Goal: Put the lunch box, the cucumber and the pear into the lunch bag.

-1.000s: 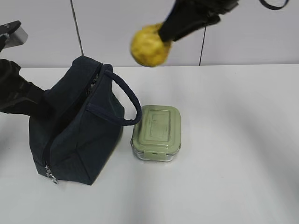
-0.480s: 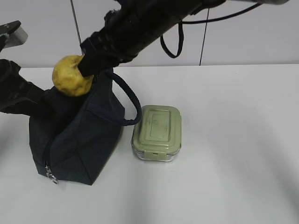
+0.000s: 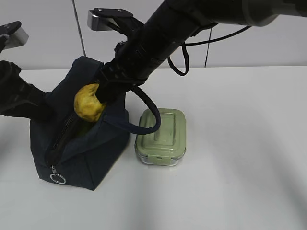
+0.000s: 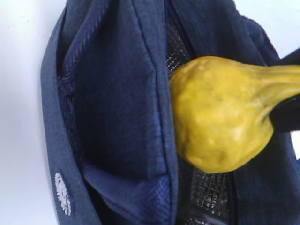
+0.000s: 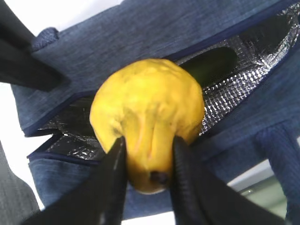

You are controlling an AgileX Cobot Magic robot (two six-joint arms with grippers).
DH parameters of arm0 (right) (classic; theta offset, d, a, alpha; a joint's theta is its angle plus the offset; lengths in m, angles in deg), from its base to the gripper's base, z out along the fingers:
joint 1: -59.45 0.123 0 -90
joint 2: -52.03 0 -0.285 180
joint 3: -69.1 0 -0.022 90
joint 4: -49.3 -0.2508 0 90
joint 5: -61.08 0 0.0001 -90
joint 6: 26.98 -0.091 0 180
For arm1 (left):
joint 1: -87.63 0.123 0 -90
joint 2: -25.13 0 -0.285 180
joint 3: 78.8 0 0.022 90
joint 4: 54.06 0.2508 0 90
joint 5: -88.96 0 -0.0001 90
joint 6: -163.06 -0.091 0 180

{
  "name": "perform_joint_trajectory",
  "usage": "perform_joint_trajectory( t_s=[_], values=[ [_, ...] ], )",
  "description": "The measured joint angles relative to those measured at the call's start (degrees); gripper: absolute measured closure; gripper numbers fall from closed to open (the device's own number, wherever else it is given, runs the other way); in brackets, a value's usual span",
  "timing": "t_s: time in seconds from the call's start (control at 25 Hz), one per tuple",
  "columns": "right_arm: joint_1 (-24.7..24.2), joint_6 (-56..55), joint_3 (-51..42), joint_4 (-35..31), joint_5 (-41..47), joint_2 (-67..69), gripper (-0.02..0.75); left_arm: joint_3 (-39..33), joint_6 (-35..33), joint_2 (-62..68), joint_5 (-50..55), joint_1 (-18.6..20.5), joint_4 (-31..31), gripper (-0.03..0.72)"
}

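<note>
White tabletop and a pale wall form the setting. Over the last second the right arm has been swung from high at the right down across to the dark navy fabric lunch bag, which is held open at its left side by the left gripper, its claw hidden. The right gripper is clamped on the blotchy yellow pear at the opening, above the dark green cucumber already inside. The sage-lidded lunch box waits beside the bag.
</note>
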Motion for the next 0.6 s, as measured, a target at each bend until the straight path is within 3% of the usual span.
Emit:
perform_joint_trajectory(
  t_s=[0.2,0.44,0.6],
  values=[
    [0.0,-0.3,2.1,0.0,1.6,-0.4,0.205,0.0,0.0,0.0,-0.1,0.0,0.0,0.687],
    [-4.5,-5.3,1.1,2.3,3.4,-4.9,0.231,0.0,0.0,0.0,-0.2,0.0,0.1,0.687],
    [-12.1,-7.4,-11.1,0.0,-1.5,-9.5,0.239,0.0,0.0,0.0,-0.2,0.0,0.2,0.687]
  ],
)
